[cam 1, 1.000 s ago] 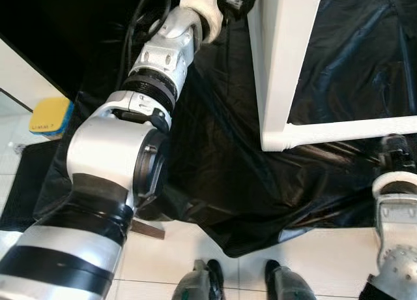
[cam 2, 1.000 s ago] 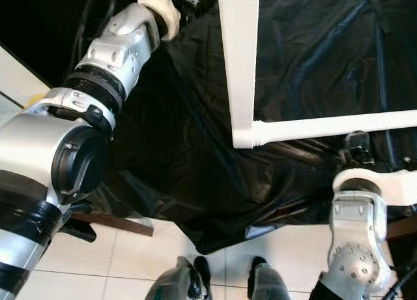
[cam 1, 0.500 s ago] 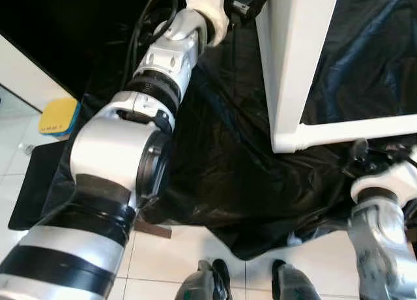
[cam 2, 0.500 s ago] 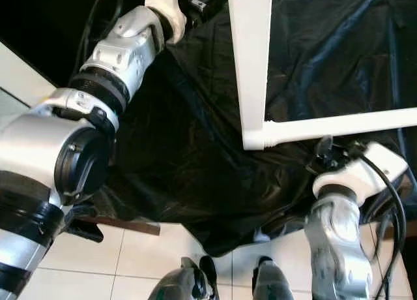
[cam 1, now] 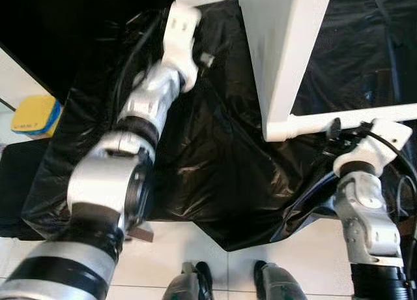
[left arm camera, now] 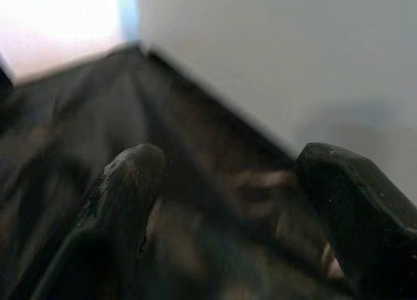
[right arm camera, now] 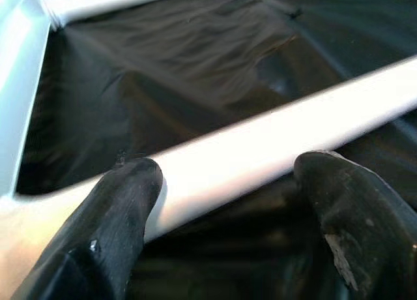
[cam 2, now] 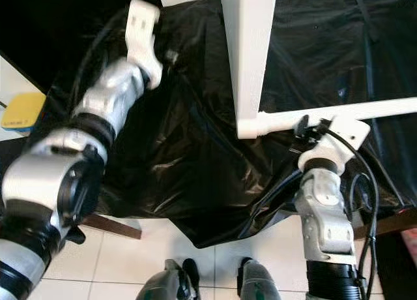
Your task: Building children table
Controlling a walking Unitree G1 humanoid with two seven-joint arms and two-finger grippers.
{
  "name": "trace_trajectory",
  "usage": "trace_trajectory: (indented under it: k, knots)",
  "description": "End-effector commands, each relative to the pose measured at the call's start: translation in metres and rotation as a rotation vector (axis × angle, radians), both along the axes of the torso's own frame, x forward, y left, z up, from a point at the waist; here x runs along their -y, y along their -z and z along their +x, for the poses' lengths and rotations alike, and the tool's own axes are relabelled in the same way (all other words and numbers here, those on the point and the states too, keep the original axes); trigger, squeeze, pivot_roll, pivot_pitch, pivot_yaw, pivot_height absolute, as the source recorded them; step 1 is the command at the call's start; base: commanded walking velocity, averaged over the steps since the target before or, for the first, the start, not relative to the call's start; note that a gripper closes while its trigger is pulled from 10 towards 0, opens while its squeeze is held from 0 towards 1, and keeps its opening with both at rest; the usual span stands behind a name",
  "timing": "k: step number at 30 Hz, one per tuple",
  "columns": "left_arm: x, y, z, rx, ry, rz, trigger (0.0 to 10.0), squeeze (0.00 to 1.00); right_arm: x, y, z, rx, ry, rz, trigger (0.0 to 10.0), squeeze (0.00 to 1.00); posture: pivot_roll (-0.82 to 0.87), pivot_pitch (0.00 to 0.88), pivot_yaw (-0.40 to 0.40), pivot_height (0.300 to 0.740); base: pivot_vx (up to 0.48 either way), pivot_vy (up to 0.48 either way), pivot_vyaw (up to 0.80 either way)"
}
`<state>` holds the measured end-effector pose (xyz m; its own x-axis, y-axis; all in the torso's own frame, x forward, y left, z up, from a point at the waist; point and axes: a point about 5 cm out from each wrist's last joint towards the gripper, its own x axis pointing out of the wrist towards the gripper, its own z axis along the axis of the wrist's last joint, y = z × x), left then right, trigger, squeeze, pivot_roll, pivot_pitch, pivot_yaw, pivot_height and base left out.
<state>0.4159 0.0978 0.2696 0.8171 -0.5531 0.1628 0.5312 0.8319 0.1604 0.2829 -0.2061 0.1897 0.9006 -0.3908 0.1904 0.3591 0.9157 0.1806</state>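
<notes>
The white table frame (cam 1: 287, 52) stands on black plastic sheet (cam 1: 215, 163); likely stiff, light, smooth; right gripper (right arm camera: 225, 202), fingers wide, straddles its rail (right arm camera: 260, 150), not yet a hold; left gripper (left arm camera: 228, 182) wide, empty.

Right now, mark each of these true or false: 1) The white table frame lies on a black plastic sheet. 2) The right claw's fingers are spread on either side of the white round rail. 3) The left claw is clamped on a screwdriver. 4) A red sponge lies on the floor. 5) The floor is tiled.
1) True: the white table frame rests on the crinkled black plastic sheet.
2) True: the right claw is open, its fingers flanking the white round rail.
3) False: the left claw is open and empty, near a white panel.
4) False: the sponge is yellow with a blue edge.
5) True: pale floor tiles show.
</notes>
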Motion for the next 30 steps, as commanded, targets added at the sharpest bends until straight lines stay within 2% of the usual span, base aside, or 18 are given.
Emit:
trace_trajectory:
  k: [1, 7, 11, 14, 19, 23, 25, 30]
  knots:
    - [-0.011, -0.006, -0.002, 0.045, 0.004, 0.018, 10.0, 0.00, 0.003, 0.017, -0.009, -0.068, 0.063, 0.010, 10.0, 0.00, -0.08, 0.167, 0.059, 0.740, 0.000, 0.000, 0.00]
    - [-0.023, -0.007, -0.003, 0.062, -0.020, 0.002, 10.0, 0.00, 0.006, 0.019, -0.015, -0.057, 0.087, -0.019, 10.0, 0.00, -0.08, 0.164, 0.063, 0.740, 0.000, 0.000, 0.00]
    - [-0.030, -0.002, -0.007, 0.069, -0.018, 0.006, 10.0, 0.00, 0.019, 0.010, -0.004, -0.013, 0.088, -0.087, 10.0, 0.00, -0.08, 0.163, 0.067, 0.740, 0.000, 0.000, 0.00]
    - [-0.031, 0.000, -0.008, 0.070, -0.019, 0.009, 10.0, 0.00, 0.022, 0.007, 0.000, -0.002, 0.081, -0.095, 10.0, 0.00, -0.08, 0.161, 0.071, 0.740, 0.000, 0.000, 0.00]
    - [-0.037, 0.006, -0.011, 0.065, -0.023, 0.017, 10.0, 0.00, 0.037, -0.003, 0.017, 0.020, 0.068, -0.163, 10.0, 0.00, -0.07, 0.157, 0.073, 0.740, 0.000, 0.000, 0.00]
    - [-0.038, 0.007, -0.012, 0.063, -0.024, 0.019, 10.0, 0.00, 0.040, -0.005, 0.023, 0.029, 0.053, -0.173, 10.0, 0.00, -0.07, 0.157, 0.073, 0.740, 0.000, 0.000, 0.00]
    - [-0.039, 0.011, -0.015, 0.060, -0.022, 0.023, 10.0, 0.00, 0.042, -0.007, 0.032, 0.045, 0.013, -0.198, 10.0, 0.00, -0.07, 0.155, 0.072, 0.740, 0.000, 0.000, 0.00]
    - [-0.039, 0.014, -0.020, 0.066, -0.013, 0.016, 10.0, 0.00, 0.043, -0.008, 0.040, 0.068, -0.045, -0.194, 10.0, 0.00, -0.06, 0.154, 0.058, 0.740, 0.000, 0.000, 0.00]
